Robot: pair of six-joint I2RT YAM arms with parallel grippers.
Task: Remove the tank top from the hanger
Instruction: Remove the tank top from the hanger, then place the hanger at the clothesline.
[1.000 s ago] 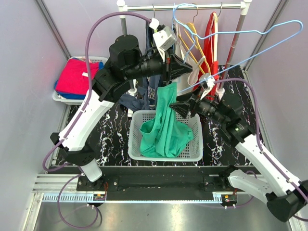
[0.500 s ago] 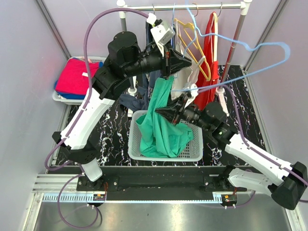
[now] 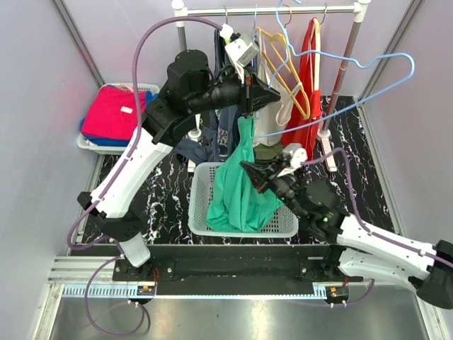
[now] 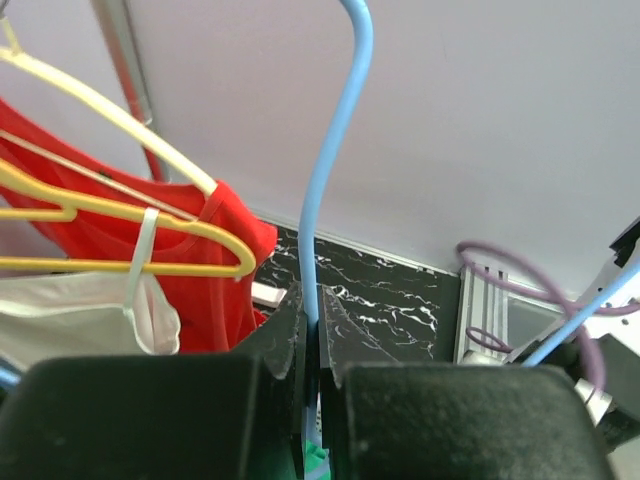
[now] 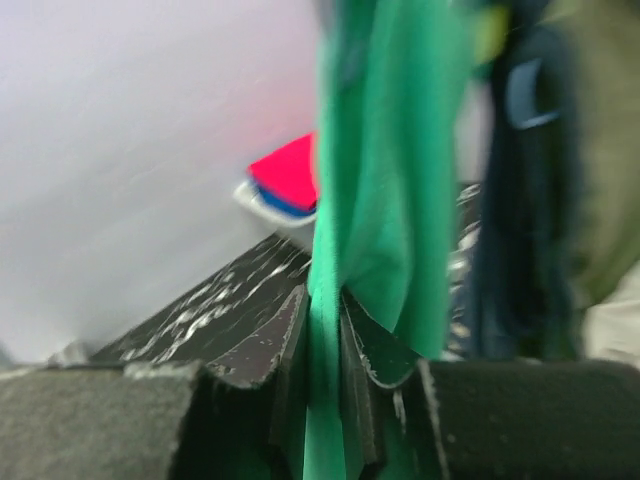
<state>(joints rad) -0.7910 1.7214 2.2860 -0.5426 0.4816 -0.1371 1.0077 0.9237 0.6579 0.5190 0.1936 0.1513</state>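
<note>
Above marbled tabletop (image 3: 166,195), green tank top (image 3: 241,195) hangs vertically, right gripper (image 5: 322,322) pinching it, left gripper (image 4: 312,330) clamped on hanger (image 4: 311,250).

The basket (image 3: 199,205) sits mid-table (image 3: 166,195), just ahead of the arm bases. The tank top (image 3: 241,188) hangs down into it from under the left tool (image 4: 312,340), which holds the hanger (image 3: 368,99) above, the wire reaching out to the right. The right tool (image 5: 322,340) meets the tank top from the right, above the basket. The rail (image 3: 283,10) stands behind; the bin (image 3: 88,145) lies rear left.
</note>
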